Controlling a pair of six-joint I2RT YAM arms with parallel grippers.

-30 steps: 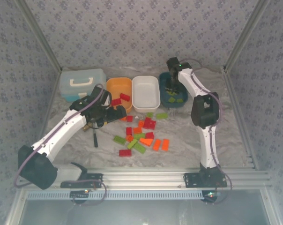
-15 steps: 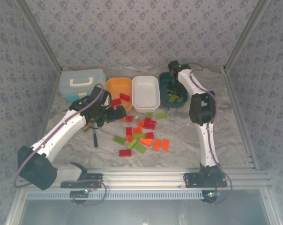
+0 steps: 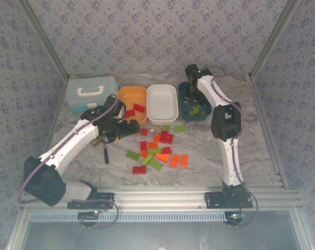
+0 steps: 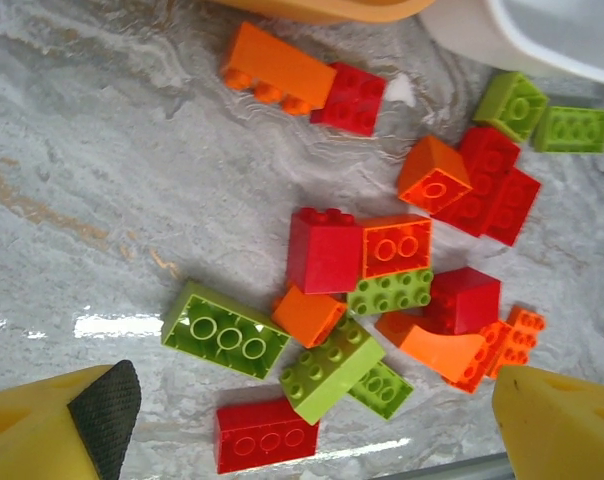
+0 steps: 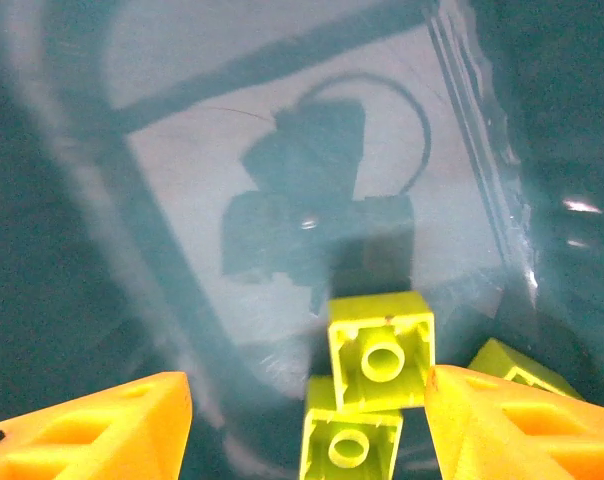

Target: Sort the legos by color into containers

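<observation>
Red, orange and lime legos [image 3: 157, 148] lie in a loose pile on the table's middle. In the left wrist view they spread out below the camera, a lime brick [image 4: 330, 370] and a red brick [image 4: 266, 435] nearest. My left gripper [image 3: 127, 127] [image 4: 317, 415] hangs open over the pile, holding nothing. The orange tray [image 3: 131, 94] has red bricks [image 3: 134, 110] in it. The white tray [image 3: 162, 101] stands beside it. My right gripper [image 3: 193, 99] [image 5: 307, 400] is open inside the dark teal tray [image 3: 183, 89], where a lime brick [image 5: 380, 350] rests on another, against the right finger [image 5: 522, 420].
A light blue lidded case [image 3: 91, 92] stands at the back left. A thin black tool [image 3: 106, 153] lies left of the pile. Metal rails close the table's front and right sides.
My right gripper has opened over the teal tray, and the lime brick now sits loose on the bricks there. The left gripper has shifted slightly toward the pile.
</observation>
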